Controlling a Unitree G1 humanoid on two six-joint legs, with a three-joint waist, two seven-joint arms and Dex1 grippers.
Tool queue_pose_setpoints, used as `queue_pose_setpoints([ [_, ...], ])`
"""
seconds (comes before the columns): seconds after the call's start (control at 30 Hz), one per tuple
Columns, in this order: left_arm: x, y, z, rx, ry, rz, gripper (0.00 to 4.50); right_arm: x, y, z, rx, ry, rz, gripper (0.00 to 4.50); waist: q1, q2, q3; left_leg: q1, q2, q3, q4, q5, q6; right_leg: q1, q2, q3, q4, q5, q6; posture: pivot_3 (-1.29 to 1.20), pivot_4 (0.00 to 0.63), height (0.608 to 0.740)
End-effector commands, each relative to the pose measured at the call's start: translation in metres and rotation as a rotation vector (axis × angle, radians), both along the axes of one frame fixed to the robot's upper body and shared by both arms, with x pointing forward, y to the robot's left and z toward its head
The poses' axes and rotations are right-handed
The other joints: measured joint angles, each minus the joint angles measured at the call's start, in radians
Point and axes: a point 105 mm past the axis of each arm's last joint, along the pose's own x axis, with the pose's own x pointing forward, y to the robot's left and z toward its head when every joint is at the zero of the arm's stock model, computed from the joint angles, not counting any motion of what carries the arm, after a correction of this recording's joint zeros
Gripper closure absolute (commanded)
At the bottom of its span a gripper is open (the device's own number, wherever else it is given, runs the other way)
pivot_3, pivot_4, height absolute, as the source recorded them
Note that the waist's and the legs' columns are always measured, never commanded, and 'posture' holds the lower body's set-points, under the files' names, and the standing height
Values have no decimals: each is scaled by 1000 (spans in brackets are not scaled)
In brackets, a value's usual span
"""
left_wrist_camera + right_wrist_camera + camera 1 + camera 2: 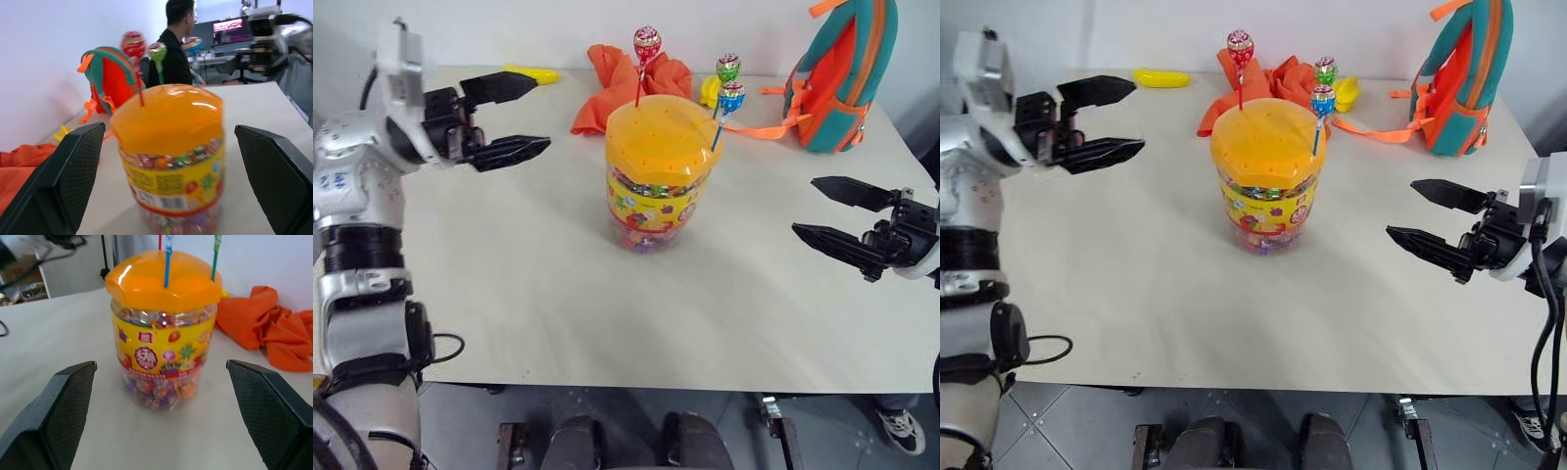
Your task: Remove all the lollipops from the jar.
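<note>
The jar [652,181] stands upright mid-table, a clear cylinder with a candy-print label and an orange domed lid [660,137]. Three lollipops are stuck in the lid's holes: a red one [646,44] at the back, a green one [728,68] and a blue one [731,97] on the right side. My left gripper [514,117] hovers open to the left of the jar, at lid height, pointing toward it. Lower down on the jar's other side, my right gripper [832,211] is open too and aimed at it. Both hold nothing.
An orange cloth [625,78] lies behind the jar. A teal-orange backpack [842,73] stands at the back right with its strap trailing on the table. A yellow banana toy [530,72] lies at the back left. A person [176,44] sits beyond the table in the left wrist view.
</note>
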Motion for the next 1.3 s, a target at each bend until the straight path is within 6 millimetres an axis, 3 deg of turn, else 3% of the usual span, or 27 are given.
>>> queue_pose_setpoints([
  [0.03, 12, -18, 12, 2, -31, -4, 0, -8, 5, 17, 33, -68, 19, 49, 0, 0, 0, 0, 0, 0, 0, 0, 0, 0, 0, 0, 0, 0, 0, 0, 150, 740],
  [0.27, 29, -68, 21, -8, -7, -48, 0, -11, 9, 25, 63, -97, 7, 49, -3, -1, 1, -1, 0, 0, 0, 0, 0, -1, 0, -1, 0, 0, 0, 0, 150, 740],
  [0.47, 38, -87, 22, 1, 6, -14, 0, -15, 6, 21, 72, -106, -36, 49, -3, -2, 1, -2, 0, 0, 0, 0, 1, -1, 0, -1, -1, 0, 0, 0, 150, 740],
  [0.63, 38, -91, 20, 25, -2, -22, 1182, -22, 2, 18, 73, -104, -76, 0, -1, -2, 1, -2, 0, -1, 0, 0, 1, -1, 0, -1, -1, 0, 0, 0, 150, 740],
  [0.97, 33, -103, 34, 0, -47, -46, 4330, -23, -3, 20, 73, -131, -103, 0, -1, -2, 1, -3, 0, -1, 0, 0, 1, -1, 0, -1, -1, 0, 0, 0, 150, 740],
  [1.0, 33, -103, 36, -3, -51, -48, 4485, -23, -3, 20, 74, -133, -104, 0, -1, -2, 1, -3, 0, -1, 0, 0, 1, -1, 0, -1, -1, 0, 0, 0, 150, 740],
  [1.3, 24, -105, 68, -54, -134, -40, 4485, -19, -5, 24, 61, -147, -95, 0, -1, -2, 1, -5, 0, -3, 2, 0, 1, -2, 0, -3, -1, 0, 0, 0, 150, 740],
])
